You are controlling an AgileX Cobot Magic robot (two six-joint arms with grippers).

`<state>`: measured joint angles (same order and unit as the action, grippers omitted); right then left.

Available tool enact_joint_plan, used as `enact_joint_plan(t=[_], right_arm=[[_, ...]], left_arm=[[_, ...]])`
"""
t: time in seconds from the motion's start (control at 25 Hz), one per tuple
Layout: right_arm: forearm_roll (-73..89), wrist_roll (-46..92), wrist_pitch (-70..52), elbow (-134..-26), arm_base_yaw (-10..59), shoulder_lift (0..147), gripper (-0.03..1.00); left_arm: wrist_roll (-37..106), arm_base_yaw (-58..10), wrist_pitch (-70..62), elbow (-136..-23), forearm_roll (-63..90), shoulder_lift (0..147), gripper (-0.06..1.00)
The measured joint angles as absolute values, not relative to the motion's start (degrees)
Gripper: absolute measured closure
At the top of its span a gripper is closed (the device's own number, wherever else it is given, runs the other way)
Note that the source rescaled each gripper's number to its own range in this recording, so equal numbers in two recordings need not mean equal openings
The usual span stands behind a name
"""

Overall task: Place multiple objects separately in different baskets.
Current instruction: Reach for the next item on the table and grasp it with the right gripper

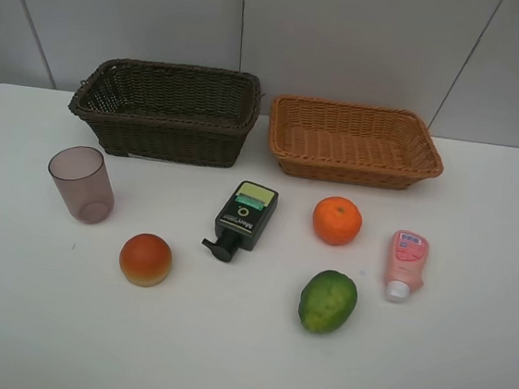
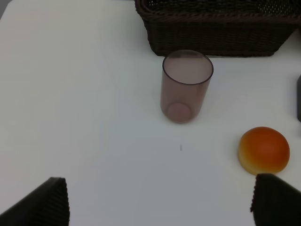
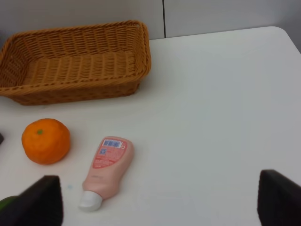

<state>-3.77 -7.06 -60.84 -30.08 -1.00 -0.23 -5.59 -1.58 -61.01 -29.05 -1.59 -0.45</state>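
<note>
On the white table lie a purple cup point(image 1: 81, 183), an orange-red bun point(image 1: 146, 259), a dark green pump bottle point(image 1: 244, 216) on its side, an orange point(image 1: 337, 220), a green fruit point(image 1: 327, 300) and a pink tube bottle point(image 1: 405, 263). The dark brown basket point(image 1: 166, 129) and the tan basket point(image 1: 351, 167) stand empty at the back. Neither arm shows in the high view. My left gripper point(image 2: 160, 202) is open and empty, short of the cup point(image 2: 186, 86) and bun point(image 2: 264, 150). My right gripper point(image 3: 160, 200) is open and empty, beside the tube point(image 3: 107, 170) and orange point(image 3: 45, 141).
The white table point(image 1: 24, 318) ends at a grey panelled wall behind the baskets. The baskets stand side by side with a narrow gap between them. The objects lie spread in two loose rows in front of them.
</note>
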Motion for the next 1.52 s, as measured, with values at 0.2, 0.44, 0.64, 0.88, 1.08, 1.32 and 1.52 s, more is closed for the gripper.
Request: enact_joint_plan(t=[0.2,0.44,0.64,0.88,1.08,1.32,1.52], right_arm=[[-3.8,-7.1,-60.8,-30.1,-1.0,-0.2,0.2],[-3.7,-7.1,-60.8,-30.1,-1.0,-0.2,0.2],[-3.7,-7.1,-60.8,-30.1,-1.0,-0.2,0.2],[-3.7,-7.1,-60.8,-30.1,-1.0,-0.2,0.2],[-3.7,-7.1,-60.8,-30.1,-1.0,-0.2,0.2],[-3.7,-7.1,-60.8,-30.1,-1.0,-0.2,0.2],[-3.7,-7.1,-60.8,-30.1,-1.0,-0.2,0.2]], left_arm=[[-5.6,-1.6,-61.0,-29.0,-1.6,-0.5,-0.06],[-5.6,-1.6,-61.0,-29.0,-1.6,-0.5,-0.06],[-5.6,-1.6,-61.0,-29.0,-1.6,-0.5,-0.06],[-5.6,-1.6,-61.0,-29.0,-1.6,-0.5,-0.06],[-5.6,-1.6,-61.0,-29.0,-1.6,-0.5,-0.06],[-5.6,-1.6,-61.0,-29.0,-1.6,-0.5,-0.06],[-5.6,-1.6,-61.0,-29.0,-1.6,-0.5,-0.06]])
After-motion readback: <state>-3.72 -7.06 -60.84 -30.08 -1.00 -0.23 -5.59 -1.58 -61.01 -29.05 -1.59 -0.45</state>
